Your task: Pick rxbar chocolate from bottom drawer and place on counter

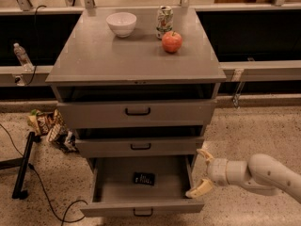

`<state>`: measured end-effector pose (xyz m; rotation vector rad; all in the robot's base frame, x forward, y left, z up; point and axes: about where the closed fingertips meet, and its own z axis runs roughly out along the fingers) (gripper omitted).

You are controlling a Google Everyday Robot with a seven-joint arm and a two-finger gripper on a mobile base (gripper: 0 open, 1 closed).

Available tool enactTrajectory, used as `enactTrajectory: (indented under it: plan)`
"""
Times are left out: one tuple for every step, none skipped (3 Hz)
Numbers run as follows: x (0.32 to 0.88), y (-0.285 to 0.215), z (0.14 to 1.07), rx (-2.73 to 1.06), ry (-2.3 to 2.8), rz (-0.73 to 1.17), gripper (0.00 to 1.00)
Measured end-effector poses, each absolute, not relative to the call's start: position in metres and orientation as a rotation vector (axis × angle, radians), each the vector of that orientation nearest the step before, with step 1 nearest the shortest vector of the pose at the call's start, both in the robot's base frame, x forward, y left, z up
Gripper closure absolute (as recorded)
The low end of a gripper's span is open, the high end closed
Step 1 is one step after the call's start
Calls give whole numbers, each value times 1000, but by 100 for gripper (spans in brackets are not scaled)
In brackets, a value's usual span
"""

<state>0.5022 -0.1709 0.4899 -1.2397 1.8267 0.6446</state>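
Note:
The rxbar chocolate (144, 178) is a small black bar lying flat in the middle of the bottom drawer (108, 192), which is pulled open. The counter (113, 55) is the grey top of the cabinet. My gripper (202, 172) is at the right front corner of the open drawer, to the right of the bar and apart from it. Its two pale fingers are spread wide and hold nothing.
On the counter stand a white bowl (121, 23), a can (164, 21) and a red apple (172, 42). The two upper drawers are slightly open. Snack bags (49, 126) and a black stand leg (23, 166) with cables lie on the floor at left.

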Motion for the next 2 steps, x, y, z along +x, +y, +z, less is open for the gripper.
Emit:
enactTrajectory:
  plan:
    - [555, -147, 436, -1237, 1886, 562, 0]
    - [552, -125, 388, -1298, 1968, 536, 0]
